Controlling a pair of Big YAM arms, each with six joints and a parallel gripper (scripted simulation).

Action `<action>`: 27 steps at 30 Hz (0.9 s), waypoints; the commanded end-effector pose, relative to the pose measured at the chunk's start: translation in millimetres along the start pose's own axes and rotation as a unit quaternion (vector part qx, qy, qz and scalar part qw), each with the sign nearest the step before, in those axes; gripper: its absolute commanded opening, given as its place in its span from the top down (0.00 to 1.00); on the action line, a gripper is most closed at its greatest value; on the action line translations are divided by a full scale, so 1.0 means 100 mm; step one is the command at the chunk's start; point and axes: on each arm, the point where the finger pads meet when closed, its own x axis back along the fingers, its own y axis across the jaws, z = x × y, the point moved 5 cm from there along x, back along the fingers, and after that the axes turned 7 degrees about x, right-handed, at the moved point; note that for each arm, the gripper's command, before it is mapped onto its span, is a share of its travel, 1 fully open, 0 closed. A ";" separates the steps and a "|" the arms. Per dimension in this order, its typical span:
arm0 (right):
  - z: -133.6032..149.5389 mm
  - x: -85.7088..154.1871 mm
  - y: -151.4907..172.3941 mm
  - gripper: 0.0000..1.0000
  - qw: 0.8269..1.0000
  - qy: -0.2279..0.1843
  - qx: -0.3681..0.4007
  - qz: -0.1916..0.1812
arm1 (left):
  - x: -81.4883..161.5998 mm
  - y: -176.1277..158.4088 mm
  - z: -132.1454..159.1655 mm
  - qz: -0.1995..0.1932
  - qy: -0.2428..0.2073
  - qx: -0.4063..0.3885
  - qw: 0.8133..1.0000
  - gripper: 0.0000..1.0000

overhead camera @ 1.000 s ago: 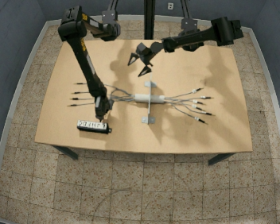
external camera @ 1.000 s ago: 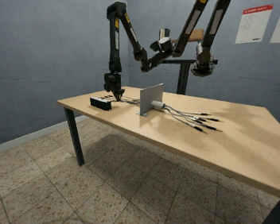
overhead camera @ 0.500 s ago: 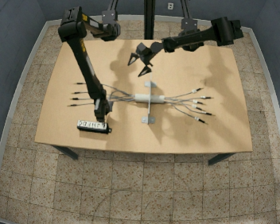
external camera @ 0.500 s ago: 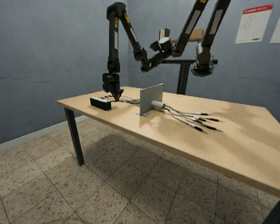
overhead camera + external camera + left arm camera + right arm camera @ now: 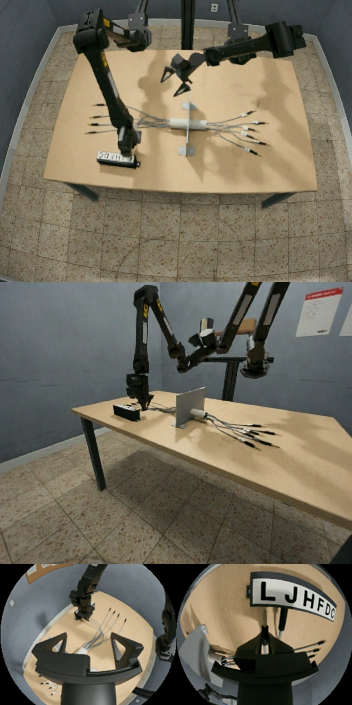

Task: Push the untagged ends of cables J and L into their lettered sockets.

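The black junction box [image 5: 117,158] lies near the table's front left edge; it also shows in the exterior view [image 5: 126,412]. Its white label [image 5: 294,595] reads L J H F D C. My right gripper [image 5: 127,145] hangs just behind the box and is shut on a thin cable plug [image 5: 264,631], whose tip points at the box's side under L, a little short of it. A black plug [image 5: 283,621] sits in the box's side under J. My left gripper [image 5: 175,80] is open and empty, high above the table's back middle.
A white conduit [image 5: 188,123] passes through an upright grey bracket plate [image 5: 190,406] at mid-table. Tagged cable ends [image 5: 250,132] fan out on the right. Several loose untagged plugs [image 5: 97,120] lie on the left, behind the box.
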 end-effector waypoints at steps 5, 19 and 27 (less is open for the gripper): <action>-0.01 0.10 -0.03 0.95 1.000 -0.011 -0.012 0.001 | 0.00 -0.01 -0.02 0.001 -0.003 0.002 1.000 0.00; -0.06 0.03 0.00 0.95 1.000 -0.006 -0.016 0.000 | 0.00 -0.01 -0.02 0.001 -0.003 0.002 1.000 0.00; -0.12 0.01 -0.01 0.95 1.000 0.000 -0.020 0.000 | 0.00 -0.01 -0.02 0.001 -0.003 0.002 1.000 0.00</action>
